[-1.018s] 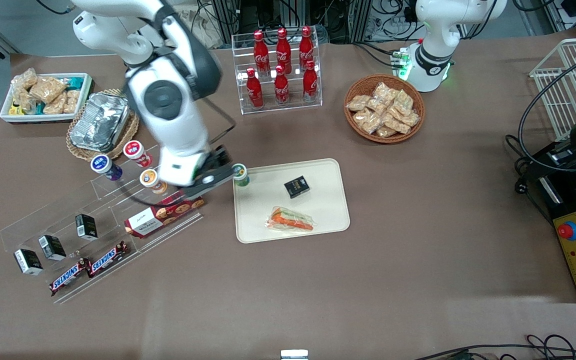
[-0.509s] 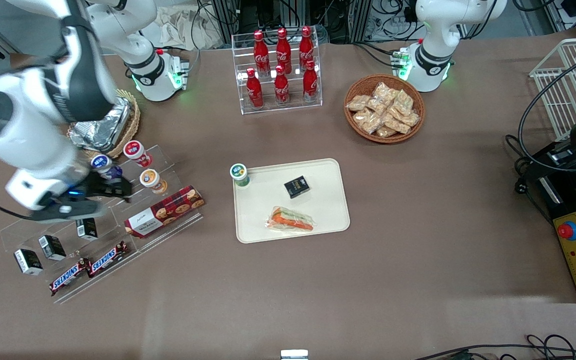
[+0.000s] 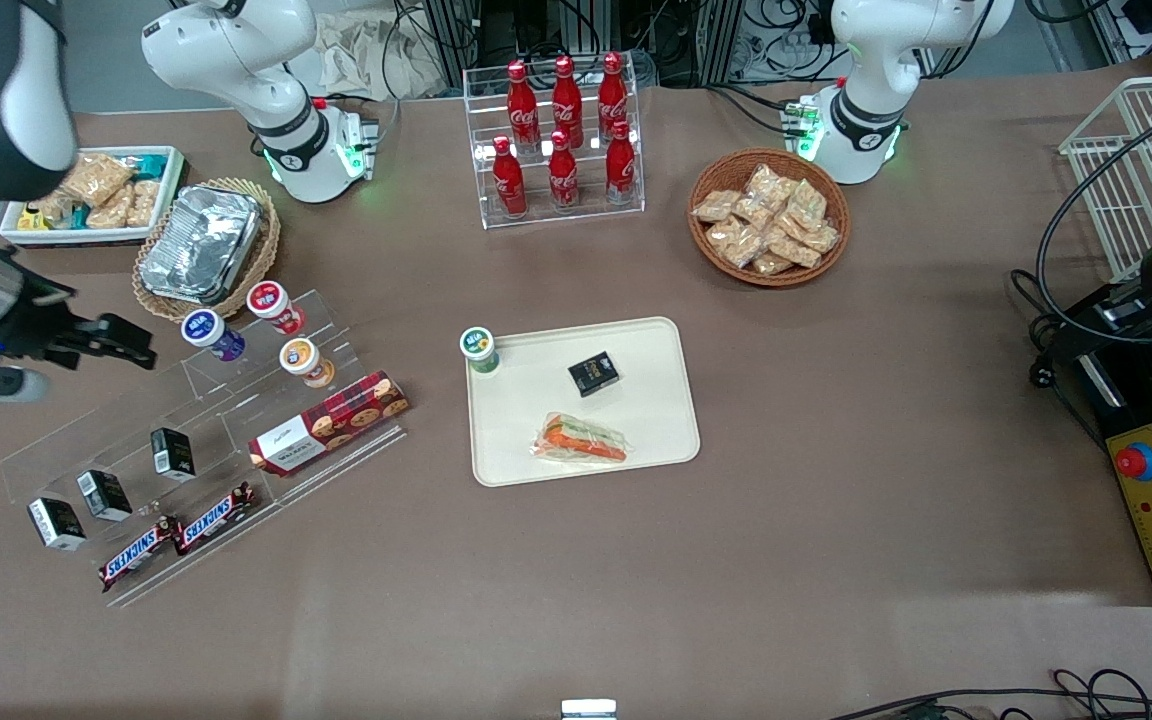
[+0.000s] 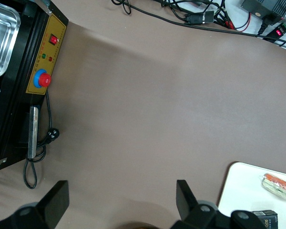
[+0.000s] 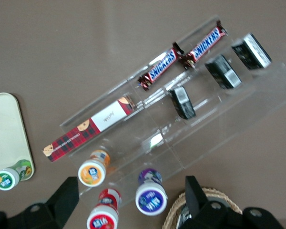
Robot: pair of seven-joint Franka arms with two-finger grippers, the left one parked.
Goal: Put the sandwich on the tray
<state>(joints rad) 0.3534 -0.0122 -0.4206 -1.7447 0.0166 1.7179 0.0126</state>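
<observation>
The sandwich, a clear-wrapped wedge with an orange and green edge, lies flat on the cream tray, near the tray's edge closest to the front camera. Both also show in the left wrist view: the sandwich and the tray. My right gripper is open and empty. It hangs high over the table at the working arm's end, far from the tray. In the right wrist view the gripper hovers above the small drink bottles, and a corner of the tray shows.
A small black box lies on the tray; a green-lidded cup stands at its corner. A clear rack holds bottles, a cookie box, Snickers bars and black boxes. A foil container, cola rack and snack basket stand farther away.
My right arm has swung away from the tray's corner toward the working arm's end of the table, with the gripper empty. The sandwich has stayed still on the tray.
</observation>
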